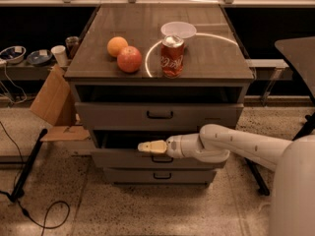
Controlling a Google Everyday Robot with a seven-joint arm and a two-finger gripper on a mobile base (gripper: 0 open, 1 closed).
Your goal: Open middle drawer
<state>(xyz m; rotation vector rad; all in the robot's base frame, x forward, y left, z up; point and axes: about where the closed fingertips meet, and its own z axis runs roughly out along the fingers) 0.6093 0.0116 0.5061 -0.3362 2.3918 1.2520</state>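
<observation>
The middle drawer point(118, 159) is the second grey front of the cabinet, with a small black handle point(161, 160) at its centre. A dark gap shows above its top edge, so it stands slightly out. My gripper point(143, 146) lies cream-coloured and level, pointing left, just over that top edge and a little above and left of the handle. My white arm point(236, 144) reaches in from the right.
The taller top drawer point(123, 116) sits above and the small lowest drawer point(133, 176) below. On the cabinet top are an orange point(117, 46), an apple point(129, 59), a red can point(172, 56) and a white bowl point(178, 29). Cardboard point(51, 100) and cables lie at left.
</observation>
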